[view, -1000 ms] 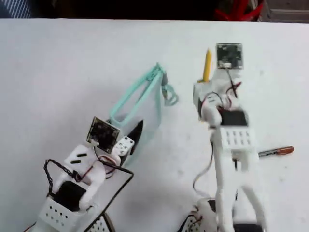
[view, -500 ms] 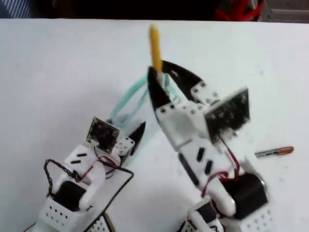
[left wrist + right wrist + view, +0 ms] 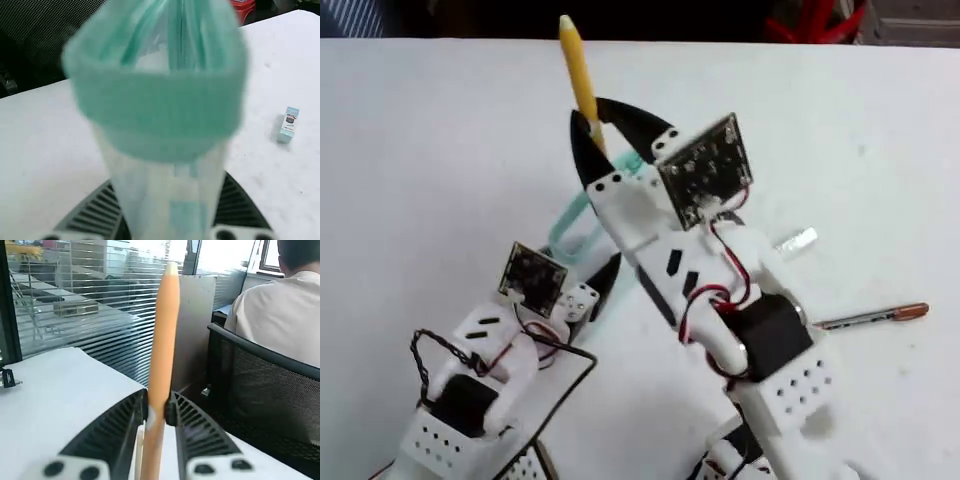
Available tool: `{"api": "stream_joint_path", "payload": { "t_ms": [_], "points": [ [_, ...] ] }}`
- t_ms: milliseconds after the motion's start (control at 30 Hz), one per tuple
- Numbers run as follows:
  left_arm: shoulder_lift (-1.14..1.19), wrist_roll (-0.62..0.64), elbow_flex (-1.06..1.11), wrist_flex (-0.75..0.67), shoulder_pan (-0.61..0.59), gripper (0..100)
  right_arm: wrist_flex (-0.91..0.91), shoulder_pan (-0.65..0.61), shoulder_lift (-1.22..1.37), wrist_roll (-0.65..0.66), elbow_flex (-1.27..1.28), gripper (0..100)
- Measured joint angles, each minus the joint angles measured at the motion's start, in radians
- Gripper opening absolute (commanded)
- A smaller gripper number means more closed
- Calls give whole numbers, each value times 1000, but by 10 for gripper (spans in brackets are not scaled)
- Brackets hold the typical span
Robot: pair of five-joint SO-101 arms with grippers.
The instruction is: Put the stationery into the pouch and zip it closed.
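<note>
high view: the right arm leans across the middle of the white tabletop (image 3: 420, 120), and the right gripper (image 3: 592, 132) sits over the far end of the pouch (image 3: 568, 228). its black fingers are closed tight on the lower part of a yellow pencil (image 3: 577, 62). the pencil sticks out past the fingertips and points toward the far edge of the tabletop, tilted slightly left. in the right wrist view the pencil (image 3: 165, 340) is pinched between both fingers with no gap at the sides, and most of its length stands free beyond them.

the pouch is translucent with a teal rim. it lies between the two arms, and its mouth is spread open in a narrow loop. the left gripper (image 3: 604, 272) is at the pouch's near end. in the left wrist view its fingers (image 3: 86, 220) stand one on each side of the pouch, pressing against its walls and holding it up, with the teal rim close in front of the camera.

an orange-capped pen (image 3: 880, 316) lies flat on the tabletop to the right of the right arm, well apart from the pouch. a small box (image 3: 798, 239) lies just beyond the arm on that same side, near the pen but not touching it.
</note>
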Motion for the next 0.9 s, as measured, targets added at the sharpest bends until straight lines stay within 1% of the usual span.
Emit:
{"api": "stream_joint_path", "payload": {
  "t_ms": [167, 267, 400, 600, 733, 800, 900],
  "points": [
    [0, 0, 0, 0, -2, 181, -6, 3, 55, 0, 2, 17],
    [0, 0, 0, 0, -3, 181, 55, 0, 46, -5, 18, 17],
    [0, 0, 0, 0, -3, 181, 158, 2, 2, -84, 54, 17],
    [0, 0, 0, 0, 0, 181, 169, 0, -40, -101, 149, 17],
    [0, 0, 0, 0, -2, 181, 170, 48, -43, -103, 170, 22],
    [0, 0, 0, -2, 0, 181, 195, 72, -49, -103, 172, 53],
    [0, 0, 0, -2, 2, 181, 265, 86, -66, -103, 169, 191]
  ]
}}
